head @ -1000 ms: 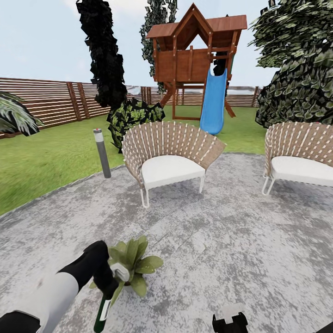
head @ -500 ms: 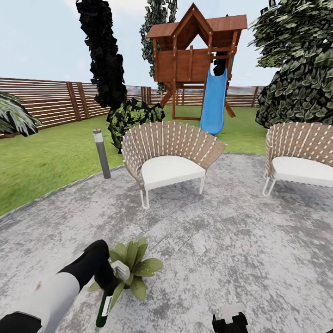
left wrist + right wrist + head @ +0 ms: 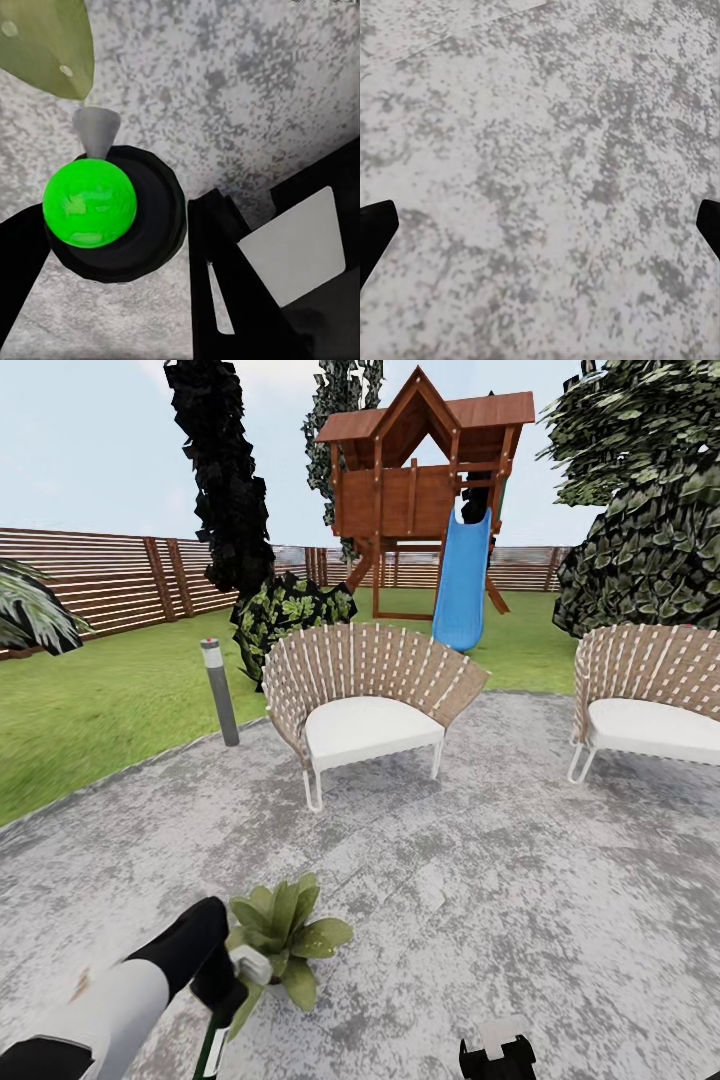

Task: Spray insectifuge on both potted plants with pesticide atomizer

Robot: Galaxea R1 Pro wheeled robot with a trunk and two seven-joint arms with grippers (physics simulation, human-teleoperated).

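My left gripper [image 3: 226, 992] is shut on the pesticide atomizer [image 3: 214, 1048], low at the left of the head view. Its nozzle points at the leaves of a potted plant [image 3: 287, 934], a small green rosette on the grey patio. The left wrist view looks down the bottle: a green round end [image 3: 88, 202] in a black ring and a grey nozzle [image 3: 94, 129] pointing at a leaf [image 3: 46, 41] with two pale specks [image 3: 66, 70]. The other potted plant is out of view. My right gripper [image 3: 497, 1050] hangs open over bare paving [image 3: 547, 172].
Two wicker chairs [image 3: 365, 705] [image 3: 650, 700] stand at the patio's far side, with a grey bollard light [image 3: 220, 692] at the lawn's edge. Behind are a wooden playhouse with a blue slide [image 3: 462, 575], dark bushes [image 3: 285, 615], and a slatted fence [image 3: 100, 580].
My left gripper has sunk a little and drawn back to the left with the atomizer, whose lower end now runs off the picture. The right arm and the camera have not moved.
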